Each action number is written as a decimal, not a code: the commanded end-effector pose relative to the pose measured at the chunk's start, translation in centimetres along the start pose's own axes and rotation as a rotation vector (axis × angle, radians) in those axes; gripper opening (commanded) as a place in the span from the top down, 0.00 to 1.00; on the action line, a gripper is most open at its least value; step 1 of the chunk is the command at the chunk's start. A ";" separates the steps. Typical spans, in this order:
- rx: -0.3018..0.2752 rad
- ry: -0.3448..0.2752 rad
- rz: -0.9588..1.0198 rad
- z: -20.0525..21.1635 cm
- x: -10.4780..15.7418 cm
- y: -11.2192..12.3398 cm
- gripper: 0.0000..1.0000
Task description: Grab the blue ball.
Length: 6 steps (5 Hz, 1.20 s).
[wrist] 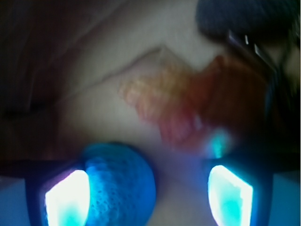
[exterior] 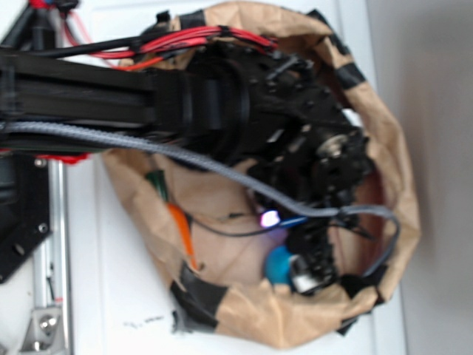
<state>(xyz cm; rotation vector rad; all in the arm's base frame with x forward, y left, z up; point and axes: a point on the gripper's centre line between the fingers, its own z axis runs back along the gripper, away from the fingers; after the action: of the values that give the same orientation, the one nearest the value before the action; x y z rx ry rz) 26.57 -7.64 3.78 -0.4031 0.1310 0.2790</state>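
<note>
Gripper point(wrist: 148, 193): spread wide, nothing pinched; both fingers glow pale blue at the bottom of the wrist view, low inside a brown paper bag point(exterior: 384, 118).
Ball point(wrist: 120, 183): between the fingers but not centred, tucked against the left-hand finger point(wrist: 68, 195) in the wrist view, with a clear gap to the other finger; in the outside view it shows as a blue patch point(exterior: 278, 265) just beside the fingertips, near the bag's lower rim.
Step in hand: by my reading, lined up for the squeeze, which has not begun.
Risk, off-centre ball: closing from here could push the ball sideways, so it may roll or squirt out ahead of the fingers.
Risk, bag floor: soft creased paper under the ball may give way or let it slip towards the wall.
Risk, clutter: an orange, blurred thing point(wrist: 188, 108) lies ahead of the fingers and could snag if the arm drives forward.
Hidden: the arm covers most of the bag's inside in the outside view; only part of the ball shows.
Hard to make out: the wrist view is blurred and washed with blue light; I cannot tell whether the ball touches the finger, nor what the orange thing is.
</note>
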 end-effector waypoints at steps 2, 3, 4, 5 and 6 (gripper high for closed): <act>-0.105 -0.295 0.025 11.9 -0.7 1.8 0.00; -0.100 -0.247 0.048 10.2 -0.2 1.4 0.00; -0.081 -0.177 0.056 6.4 0.1 0.2 0.00; -0.096 -0.160 0.049 2.2 1.0 -1.4 0.00; -0.083 -0.084 0.012 0.4 0.8 -2.7 0.00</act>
<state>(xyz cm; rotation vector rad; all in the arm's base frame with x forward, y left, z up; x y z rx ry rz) 28.21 -8.09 4.17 -0.4561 0.0814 0.3617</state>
